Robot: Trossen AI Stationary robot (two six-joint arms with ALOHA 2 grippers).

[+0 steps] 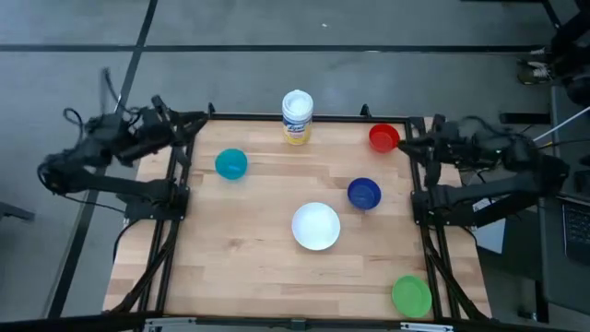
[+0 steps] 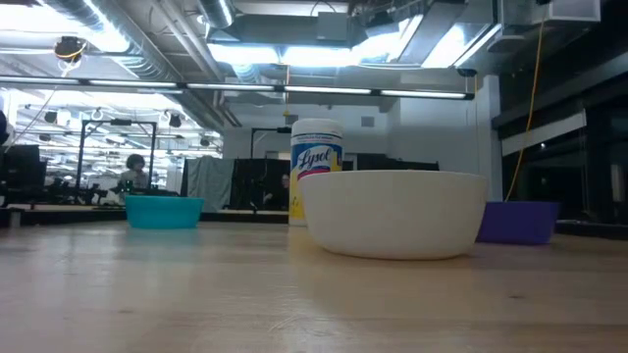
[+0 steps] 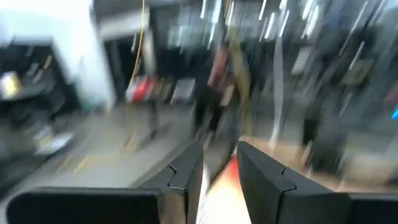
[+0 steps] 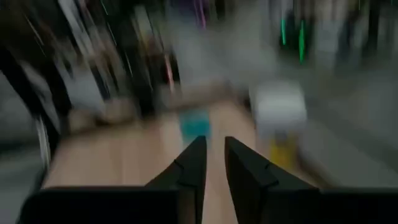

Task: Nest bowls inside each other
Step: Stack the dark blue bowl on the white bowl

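From above, five bowls lie apart on the table (image 1: 240, 249): white (image 1: 316, 226) mid-table, blue (image 1: 364, 193) just beyond it toward the right gripper (image 1: 417, 141), red (image 1: 384, 137) beside that gripper, teal (image 1: 231, 164) nearest the left gripper (image 1: 198, 123), green (image 1: 411, 295) at the near right corner, well away from both. A canister (image 1: 297, 117) stands at the far edge. Both arms sit at the table's sides, holding nothing.

At table level, white bowl (image 2: 397, 212), teal (image 2: 164, 210) and blue (image 2: 517, 222) show.

The left wrist view shows fingers (image 3: 180, 171) slightly apart; the right's (image 4: 193, 162) stand narrower, empty.

The bowls look light, stiff and slick; pinching a rim wall seems the surest hold.
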